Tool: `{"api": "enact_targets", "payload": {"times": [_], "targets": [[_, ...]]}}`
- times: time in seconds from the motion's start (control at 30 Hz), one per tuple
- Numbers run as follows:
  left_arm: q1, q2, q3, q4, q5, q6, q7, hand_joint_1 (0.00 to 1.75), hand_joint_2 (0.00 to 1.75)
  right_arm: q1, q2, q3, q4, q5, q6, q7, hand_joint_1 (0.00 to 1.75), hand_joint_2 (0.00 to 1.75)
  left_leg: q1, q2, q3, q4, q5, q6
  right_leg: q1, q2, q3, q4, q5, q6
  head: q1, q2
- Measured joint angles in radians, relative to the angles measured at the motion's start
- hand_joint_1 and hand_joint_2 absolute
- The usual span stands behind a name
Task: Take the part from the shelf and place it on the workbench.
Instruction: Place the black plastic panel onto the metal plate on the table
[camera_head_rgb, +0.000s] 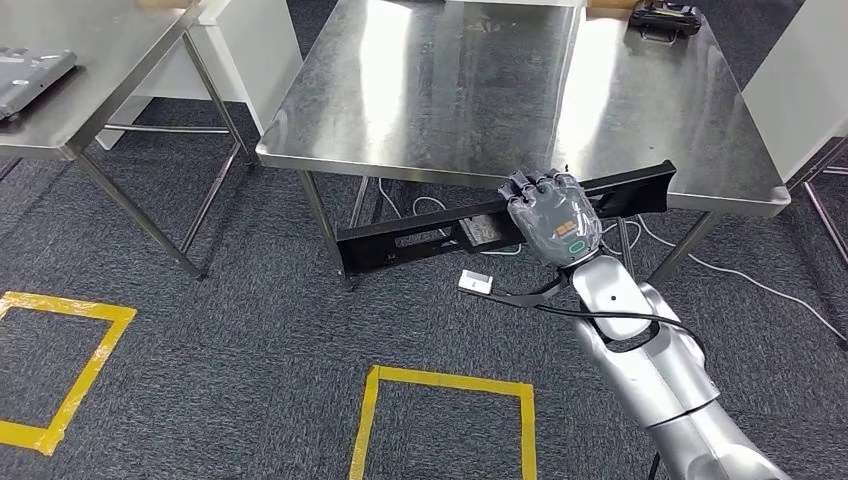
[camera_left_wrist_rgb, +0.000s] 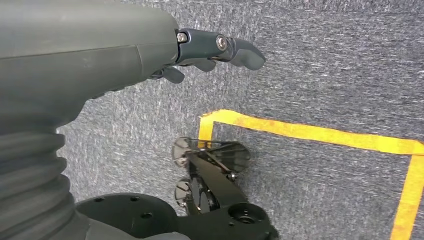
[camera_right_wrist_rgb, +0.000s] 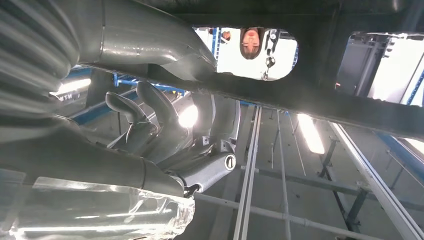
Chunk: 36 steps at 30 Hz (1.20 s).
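Observation:
The part is a long black bar (camera_head_rgb: 420, 235) with cut-outs, held level in front of the steel workbench (camera_head_rgb: 450, 90), at about the height of its near edge. My right hand (camera_head_rgb: 550, 215) grips the bar right of its middle, fingers curled over its far side. The bar's right end overlaps the workbench's front edge. In the right wrist view the bar (camera_right_wrist_rgb: 310, 95) crosses above my right hand (camera_right_wrist_rgb: 165, 135), whose fingers wrap it. My left hand (camera_left_wrist_rgb: 210, 50) hangs over the carpet with nothing in it, fingers loosely apart.
A second steel table (camera_head_rgb: 90, 60) at the left carries a grey object (camera_head_rgb: 30, 75). A black item (camera_head_rgb: 665, 18) lies at the workbench's far right. Yellow tape squares (camera_head_rgb: 445, 380) mark the carpet. Cables lie under the workbench. A person (camera_right_wrist_rgb: 250, 42) shows through the bar's cut-out.

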Motion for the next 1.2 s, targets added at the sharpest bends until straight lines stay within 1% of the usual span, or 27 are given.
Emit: {"api": "enact_targets", "payload": {"times": [0.03, 0.07, 0.1, 0.13, 0.2, 0.27, 0.33, 0.4, 0.43, 0.47, 0.5, 0.53, 0.57, 0.6, 0.63, 0.7, 0.77, 0.8, 0.83, 0.9, 0.93, 0.97, 1.0, 1.07, 1.1, 1.13, 1.2], "targets": [[0.0, 0.0, 0.002, 0.0, 0.0, 0.0, 0.0, 0.0, 1.75, -0.005, -0.001, -0.001, 0.003, 0.0, 0.0, -0.001, 1.69, 1.75, -0.003, 0.0, 0.03, -0.076, 0.046, 0.013, 0.004, 0.0, 0.007, -0.001, -0.004, 0.0, 0.0, 0.0], [0.0, 0.002, 0.003, 0.0, 0.0, 0.0, 0.0, 0.0, 1.75, -0.01, -0.001, -0.002, 0.006, 0.0, 0.0, -0.003, 1.69, 1.75, -0.007, 0.002, 0.062, -0.144, 0.078, 0.025, 0.008, 0.0, 0.012, -0.002, -0.008, 0.001, 0.002, 0.0], [-0.001, 0.002, 0.004, 0.0, 0.0, 0.001, 0.0, 0.0, 1.75, -0.015, -0.001, -0.003, 0.009, 0.0, 0.001, -0.003, 1.69, 1.75, -0.013, 0.004, 0.084, -0.192, 0.095, 0.037, 0.009, 0.0, 0.015, -0.003, -0.011, 0.002, 0.003, 0.0], [-0.001, 0.003, 0.004, 0.0, -0.001, 0.001, 0.0, 0.0, 1.75, -0.019, -0.002, -0.004, 0.012, 0.0, 0.001, -0.004, 1.69, 1.75, -0.018, 0.007, 0.098, -0.22, 0.1, 0.046, 0.01, 0.0, 0.017, -0.005, -0.013, 0.005, 0.003, 0.0], [-0.001, 0.004, 0.004, 0.0, -0.001, 0.001, 0.0, 0.0, 1.75, -0.025, -0.002, -0.005, 0.016, 0.0, 0.003, -0.005, 1.69, 1.75, -0.024, 0.009, 0.105, -0.233, 0.095, 0.057, 0.009, -0.003, 0.022, -0.014, -0.015, 0.013, 0.001, 0.0], [0.0, 0.003, 0.004, 0.0, -0.002, 0.001, 0.0, 0.0, 1.75, -0.035, -0.006, -0.01, 0.021, 0.0, 0.007, -0.005, 1.69, 1.75, -0.019, 0.008, 0.128, -0.265, 0.103, 0.065, 0.013, -0.005, 0.019, -0.004, -0.024, 0.017, 0.001, 0.0], [-0.003, 0.001, 0.005, 0.0, -0.003, 0.001, 0.0, 0.0, 1.75, -0.061, -0.015, -0.019, 0.034, -0.001, 0.015, -0.005, 1.69, 1.75, -0.013, 0.007, 0.148, -0.291, 0.111, 0.068, 0.012, -0.006, -0.029, 0.087, -0.06, 0.014, 0.004, 0.0], [-0.006, 0.001, 0.005, 0.0, -0.003, 0.001, 0.0, 0.0, 1.75, -0.084, -0.025, -0.027, 0.055, -0.003, 0.023, -0.006, 1.69, 1.75, -0.013, 0.003, 0.151, -0.294, 0.107, 0.068, 0.007, -0.005, -0.114, 0.228, -0.103, 0.015, 0.004, 0.0], [-0.006, 0.0, 0.005, 0.0, -0.003, 0.0, 0.001, 0.0, 1.75, -0.09, -0.031, -0.03, 0.066, -0.004, 0.025, -0.008, 1.69, 1.75, -0.012, 0.0, 0.153, -0.293, 0.104, 0.065, 0.003, -0.005, -0.145, 0.27, -0.109, 0.022, 0.004, 0.0], [-0.005, 0.0, 0.006, 0.0, -0.003, 0.0, 0.0, 0.0, 1.75, -0.094, -0.035, -0.032, 0.077, -0.005, 0.028, -0.011, 1.69, 1.75, -0.011, -0.002, 0.155, -0.292, 0.1, 0.061, -0.002, -0.006, -0.157, 0.274, -0.098, 0.033, 0.005, 0.0], [-0.004, -0.001, 0.007, 0.0, -0.003, -0.001, 0.0, 0.0, 1.75, -0.1, -0.039, -0.034, 0.087, -0.006, 0.029, -0.013, 1.69, 1.75, -0.009, -0.004, 0.157, -0.288, 0.095, 0.055, -0.008, -0.006, -0.146, 0.232, -0.068, 0.049, 0.005, 0.0], [-0.004, -0.001, 0.009, 0.0, -0.003, -0.001, -0.001, 0.0, 1.75, -0.109, -0.042, -0.035, 0.096, -0.008, 0.03, -0.015, 1.69, 1.75, -0.007, -0.006, 0.158, -0.28, 0.087, 0.048, -0.015, -0.008, -0.12, 0.16, -0.029, 0.065, 0.005, 0.0], [-0.003, -0.001, 0.01, 0.0, -0.002, -0.002, -0.002, 0.0, 1.75, -0.119, -0.044, -0.037, 0.106, -0.009, 0.031, -0.015, 1.69, 1.75, -0.007, -0.007, 0.157, -0.268, 0.077, 0.039, -0.02, -0.01, -0.09, 0.091, 0.004, 0.075, 0.007, 0.0], [-0.003, -0.001, 0.012, 0.0, -0.002, -0.002, -0.004, 0.0, 1.75, -0.13, -0.045, -0.038, 0.116, -0.01, 0.031, -0.015, 1.69, 1.75, -0.008, -0.007, 0.153, -0.255, 0.067, 0.031, -0.023, -0.01, -0.067, 0.037, 0.026, 0.076, 0.008, 0.0], [-0.003, 0.0, 0.015, 0.0, -0.002, -0.002, -0.005, 0.0, 1.75, -0.138, -0.047, -0.039, 0.125, -0.01, 0.032, -0.015, 1.69, 1.75, -0.01, -0.008, 0.149, -0.245, 0.059, 0.024, -0.023, -0.01, -0.055, 0.012, 0.035, 0.071, 0.008, 0.0], [-0.002, 0.001, 0.021, 0.0, -0.002, -0.002, -0.008, 0.0, 1.75, -0.15, -0.049, -0.039, 0.142, -0.011, 0.033, -0.015, 1.69, 1.75, -0.01, -0.007, 0.144, -0.234, 0.051, 0.017, -0.022, -0.005, -0.054, 0.01, 0.033, 0.053, 0.007, 0.0], [-0.001, 0.001, 0.024, 0.0, -0.001, -0.002, -0.009, 0.0, 1.75, -0.163, -0.052, -0.039, 0.154, -0.012, 0.033, -0.015, 1.69, 1.75, -0.006, -0.005, 0.139, -0.216, 0.039, 0.009, -0.026, -0.003, -0.049, 0.011, 0.029, 0.043, 0.005, 0.0], [-0.002, 0.001, 0.025, 0.0, -0.001, -0.002, -0.01, 0.0, 1.75, -0.173, -0.053, -0.039, 0.16, -0.013, 0.035, -0.015, 1.69, 1.75, -0.003, -0.003, 0.126, -0.187, 0.023, 0.003, -0.028, -0.002, -0.045, 0.011, 0.026, 0.037, 0.003, 0.0], [-0.002, 0.001, 0.027, 0.0, -0.001, -0.002, -0.01, 0.0, 1.75, -0.182, -0.054, -0.039, 0.165, -0.015, 0.038, -0.015, 1.69, 1.75, -0.001, -0.002, 0.101, -0.137, 0.001, -0.003, -0.028, -0.001, -0.04, 0.01, 0.023, 0.031, 0.001, 0.0], [-0.002, 0.001, 0.029, 0.0, -0.001, -0.002, -0.01, 0.0, 1.75, -0.197, -0.056, -0.039, 0.176, -0.016, 0.045, -0.014, 1.69, 1.75, 0.003, 0.0, 0.025, -0.003, -0.046, -0.011, -0.024, -0.001, -0.032, 0.01, 0.016, 0.022, -0.001, 0.0], [-0.002, 0.001, 0.029, 0.0, -0.001, -0.002, -0.01, 0.0, 1.75, -0.2, -0.057, -0.039, 0.181, -0.017, 0.048, -0.014, 1.69, 1.75, 0.004, 0.0, -0.009, 0.046, -0.054, -0.012, -0.022, 0.0, -0.028, 0.01, 0.013, 0.019, -0.001, 0.0], [-0.001, 0.001, 0.029, 0.0, -0.001, -0.002, -0.01, 0.0, 1.75, -0.202, -0.059, -0.039, 0.187, -0.017, 0.05, -0.014, 1.69, 1.75, 0.004, 0.0, -0.026, 0.058, -0.04, -0.009, -0.019, 0.0, -0.022, 0.01, 0.008, 0.017, 0.0, 0.0], [-0.001, 0.001, 0.03, 0.0, -0.001, -0.002, -0.01, 0.0, 1.75, -0.204, -0.06, -0.039, 0.191, -0.018, 0.051, -0.014, 1.69, 1.75, 0.004, 0.0, -0.024, 0.031, -0.008, -0.004, -0.017, 0.001, -0.015, 0.01, 0.004, 0.016, 0.0, 0.0], [-0.001, 0.002, 0.031, 0.0, -0.001, -0.001, -0.01, 0.0, 1.75, -0.21, -0.062, -0.039, 0.198, -0.018, 0.05, -0.014, 1.69, 1.75, 0.0, -0.001, 0.028, -0.104, 0.079, 0.014, -0.014, 0.003, 0.0, 0.009, -0.006, 0.018, 0.0, 0.0], [-0.001, 0.003, 0.032, 0.0, -0.001, -0.002, -0.01, 0.0, 1.75, -0.215, -0.063, -0.039, 0.2, -0.018, 0.05, -0.014, 1.69, 1.75, -0.005, -0.001, 0.055, -0.162, 0.104, 0.024, -0.011, 0.004, 0.004, 0.007, -0.009, 0.02, 0.001, 0.0], [-0.002, 0.004, 0.033, 0.0, -0.001, -0.002, -0.01, 0.0, 1.75, -0.22, -0.063, -0.039, 0.203, -0.019, 0.05, -0.014, 1.69, 1.75, -0.009, -0.001, 0.072, -0.201, 0.114, 0.033, -0.01, 0.005, 0.006, 0.006, -0.012, 0.022, 0.0, 0.0], [-0.003, 0.005, 0.034, 0.0, -0.002, -0.002, -0.01, 0.0, 1.75, -0.226, -0.065, -0.039, 0.209, -0.019, 0.051, -0.012, 1.69, 1.75, -0.016, 0.001, 0.081, -0.22, 0.104, 0.043, -0.007, 0.006, 0.006, 0.0, -0.015, 0.03, -0.002, 0.0]]}}
